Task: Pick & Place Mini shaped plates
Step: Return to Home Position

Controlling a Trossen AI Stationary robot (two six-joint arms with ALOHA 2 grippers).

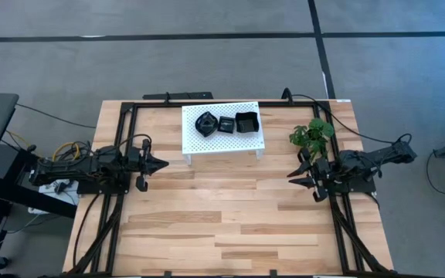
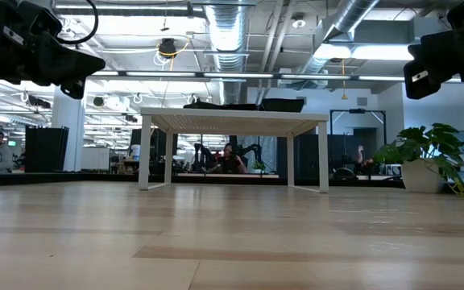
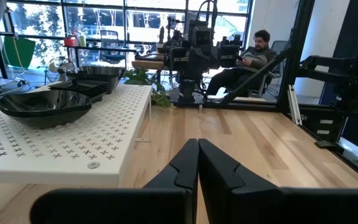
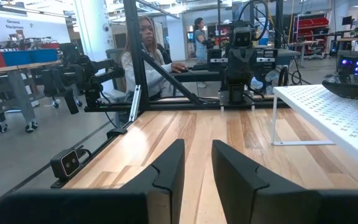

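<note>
— Three stacks of black plates [image 1: 227,123] are sitting in a row on the white rack [image 1: 221,144], near the back edge of the table [image 1: 230,224], midway across. Grippers?

— Left gripper [image 1: 163,164] is hovering over the table's left side, fingers pressing together, holding nothing. Right gripper [image 1: 293,177] is hovering at the right side, just beside the plant [image 1: 312,135], fingers standing narrowly apart, holding nothing.

White rack [image 1: 222,144] near plant [image 1: 312,135] on wooden table [image 1: 222,224].
</note>
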